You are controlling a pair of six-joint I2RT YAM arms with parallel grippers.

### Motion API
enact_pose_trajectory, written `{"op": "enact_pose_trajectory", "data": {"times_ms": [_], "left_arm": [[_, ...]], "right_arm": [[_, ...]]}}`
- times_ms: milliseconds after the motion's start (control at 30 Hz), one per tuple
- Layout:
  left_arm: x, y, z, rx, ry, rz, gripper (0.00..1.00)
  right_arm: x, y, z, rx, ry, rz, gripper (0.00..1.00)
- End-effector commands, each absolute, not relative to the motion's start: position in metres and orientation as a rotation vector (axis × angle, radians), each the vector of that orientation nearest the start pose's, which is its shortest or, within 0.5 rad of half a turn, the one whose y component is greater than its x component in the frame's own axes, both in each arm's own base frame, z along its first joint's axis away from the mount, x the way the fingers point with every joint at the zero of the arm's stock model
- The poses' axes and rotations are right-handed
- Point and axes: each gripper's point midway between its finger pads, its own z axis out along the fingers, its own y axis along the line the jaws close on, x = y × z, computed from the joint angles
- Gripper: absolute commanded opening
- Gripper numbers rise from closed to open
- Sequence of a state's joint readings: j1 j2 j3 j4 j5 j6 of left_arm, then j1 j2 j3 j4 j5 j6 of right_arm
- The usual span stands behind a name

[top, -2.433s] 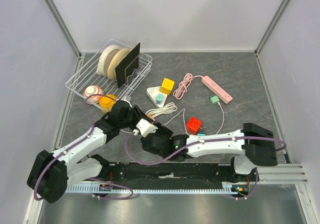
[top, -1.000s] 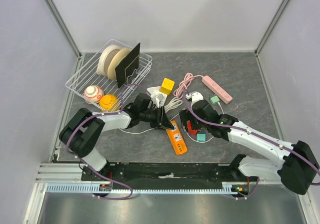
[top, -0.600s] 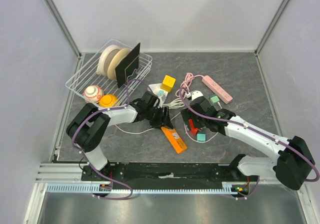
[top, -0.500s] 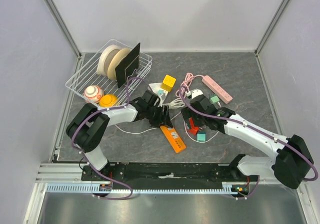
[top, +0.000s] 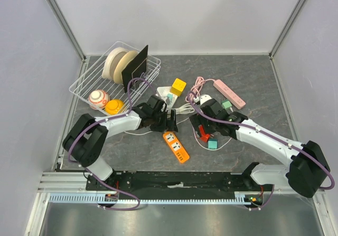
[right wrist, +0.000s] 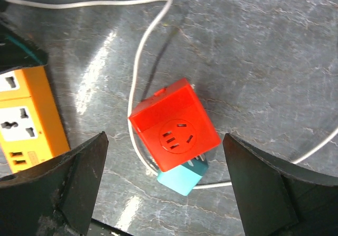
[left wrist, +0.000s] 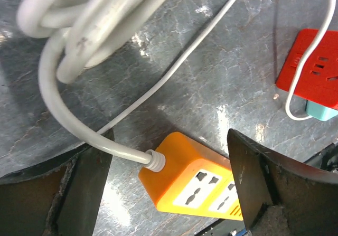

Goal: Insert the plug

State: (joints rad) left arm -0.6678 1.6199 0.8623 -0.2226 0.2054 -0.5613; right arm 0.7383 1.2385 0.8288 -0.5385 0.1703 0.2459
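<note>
left gripper (left wrist: 166, 141): its two fingers stand far apart. It holds nothing.
orange power strip (left wrist: 193, 180): it lies flat on the table. One end sits between the fingers of the left gripper, with a gap on each side.
white cord (left wrist: 79, 46): it is thick and goes into that end of the orange power strip. The rest lies in a loose bunch just beyond it.
right gripper (right wrist: 162, 138): it is wide open too, with nothing in it.
red socket cube (right wrist: 174, 133): it sits on the table between the right fingers and touches neither. Its holes face up.
teal plug (right wrist: 184, 179): it is on the table, tight against one side of the red socket cube. I cannot tell if its pins are inside the cube.
thin white wire (right wrist: 140, 72): it bends around the red socket cube and goes past the teal plug.
strip and cube: they are near each other but apart.
table (top: 253, 77): dark grey, like stone.
far side: a pink power strip (top: 229, 94), a pink cord coil (top: 195, 90), a green plug (top: 226, 104), a yellow cube (top: 177, 88) and a white socket block (top: 163, 96).
wire basket (top: 84, 85): it is at the far left. It holds two round rolls (top: 117, 63) and a black plate (top: 134, 67) standing up. A ball (top: 98, 97) and an orange thing (top: 112, 106) are at its near edge.
</note>
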Motion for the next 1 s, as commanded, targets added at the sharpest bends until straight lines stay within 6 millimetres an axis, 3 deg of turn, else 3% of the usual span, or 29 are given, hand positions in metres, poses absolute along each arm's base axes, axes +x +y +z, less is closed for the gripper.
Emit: {"op": "enact_pose_trajectory", "data": {"times_ms": [0, 200, 333, 433, 667, 767, 967], "left_arm": [[0.247, -0.232, 0.018, 0.19, 2.694, -0.484, 0.95], [0.239, -0.234, 0.055, 0.077, 2.614, -0.606, 0.95], [0.235, -0.22, 0.059, -0.002, 2.628, -0.53, 0.93], [0.225, -0.22, 0.063, -0.03, 2.652, -0.564, 0.91], [0.191, -0.228, 0.047, -0.065, 2.734, -0.651, 0.86], [0.189, -0.231, 0.034, -0.067, 2.766, -0.65, 0.84], [0.201, -0.242, 0.03, -0.038, 2.772, -0.652, 0.72]], "right_arm": [[0.238, 0.218, 0.126, -0.583, 2.346, 0.393, 0.98], [0.242, 0.204, 0.124, -0.557, 2.351, 0.297, 0.98], [0.245, 0.186, 0.105, -0.584, 2.404, 0.155, 0.98], [0.239, 0.191, 0.101, -0.673, 2.421, 0.182, 0.98], [0.249, 0.192, 0.107, -0.787, 2.412, 0.116, 0.98], [0.251, 0.195, 0.106, -0.87, 2.425, 0.107, 0.98], [0.249, 0.186, 0.091, -0.999, 2.491, 0.022, 0.97]]}}
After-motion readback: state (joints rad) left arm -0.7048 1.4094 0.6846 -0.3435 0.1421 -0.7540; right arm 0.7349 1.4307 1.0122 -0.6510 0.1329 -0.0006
